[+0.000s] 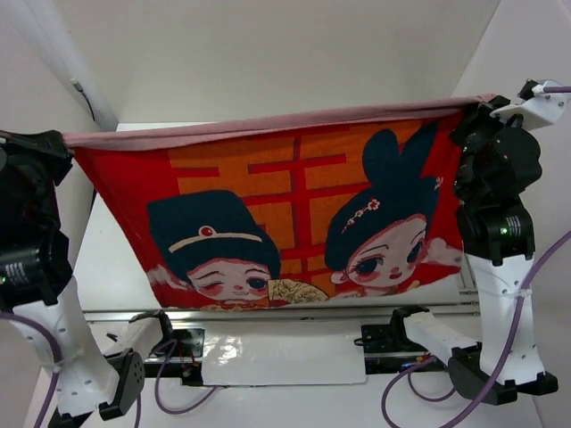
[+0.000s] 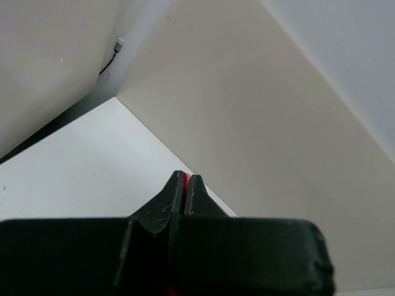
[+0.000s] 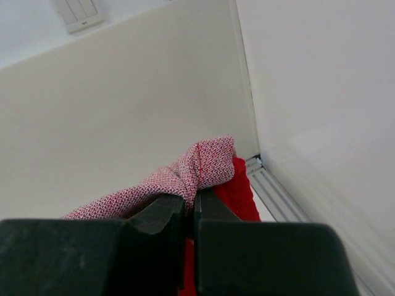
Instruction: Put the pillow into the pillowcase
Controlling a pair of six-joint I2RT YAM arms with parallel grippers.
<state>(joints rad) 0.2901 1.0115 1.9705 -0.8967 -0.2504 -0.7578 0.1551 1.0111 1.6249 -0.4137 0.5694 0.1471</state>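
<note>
Both arms raised, cloth suspended between them. My left gripper (image 1: 64, 143) is closed on the upper left corner of the pillowcase (image 1: 294, 214); my right gripper (image 1: 471, 111) is closed on its upper right corner. In the left wrist view the two fingers (image 2: 165, 203) sit pressed together with only a thin sliver of red cloth showing between their tips. In the right wrist view the fingers (image 3: 162, 213) are likewise clamped, with a bunched fold of pink-and-white weave and a red fold beside it rising out of the grip. The pillowcase hangs as a broad sheet, held up off the table (image 1: 111, 263) and stretched fairly taut along its top edge, which runs slightly uphill from my left side to my right. The red face is toward the top camera: two cartoon children, one in a dark cap on the left, one with dark hair buns on the right, over an orange panel with a large red character. The dusty pink face shows only as a narrow band folded over the top edge. The lower edge sags in a shallow curve just above the metal rail (image 1: 428, 308) near my bases. A glossy white sheet (image 1: 285, 357) lies flat between the bases, and purple cables (image 1: 522, 294) trail from the arms.
</note>
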